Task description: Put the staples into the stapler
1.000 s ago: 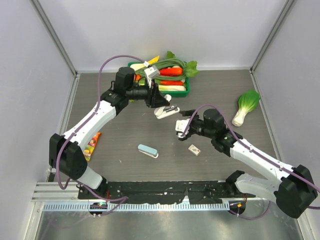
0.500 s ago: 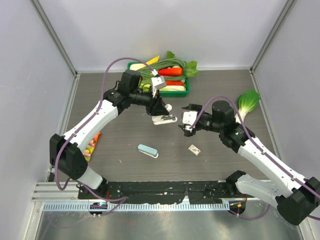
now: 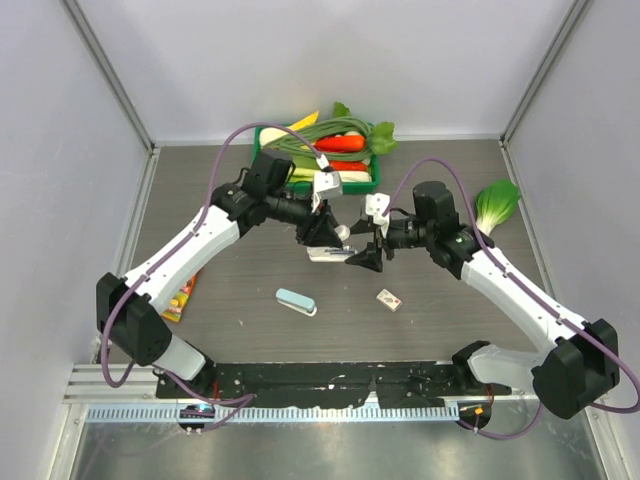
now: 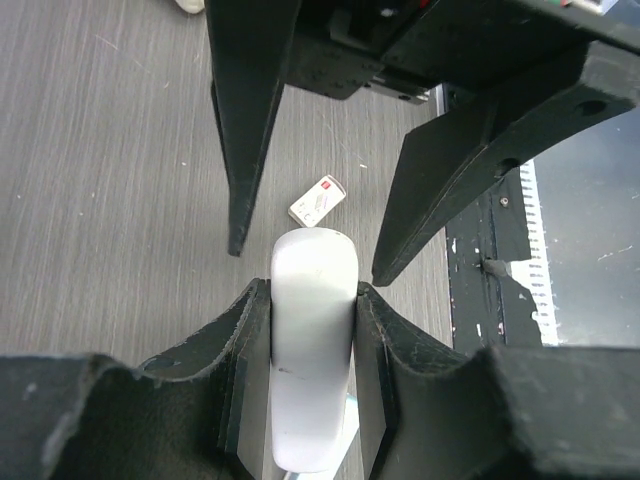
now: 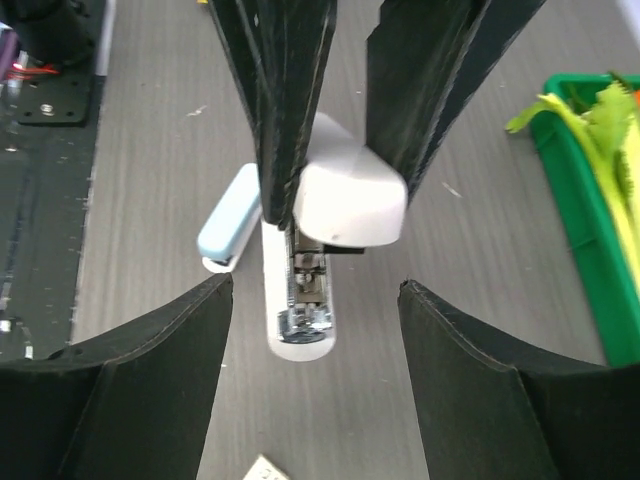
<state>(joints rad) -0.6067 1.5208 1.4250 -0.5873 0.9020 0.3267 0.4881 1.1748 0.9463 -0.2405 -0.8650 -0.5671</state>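
The white stapler (image 3: 326, 253) is held in the air above mid-table with its top lid (image 5: 350, 190) swung up off its base (image 5: 300, 300), so the metal channel shows. My left gripper (image 3: 321, 236) is shut on that lid (image 4: 312, 340), one finger on each side. My right gripper (image 3: 365, 250) stands open just right of the stapler and faces its front end, and in the right wrist view the base lies between its spread fingers (image 5: 150, 380) without touching them. The staples (image 3: 389, 299), a small whitish box with red print (image 4: 317, 200), lie flat on the table nearer the front.
A light blue stapler (image 3: 296, 301) lies left of the staples. A green basket (image 3: 372, 184) of toy vegetables stands at the back. A bok choy (image 3: 492, 211) lies at the right, and a colourful candy bag (image 3: 183, 292) at the left by my left arm.
My right gripper swung left and now faces the white stapler, its jaws slightly narrower. My left gripper carried the stapler a little nearer.
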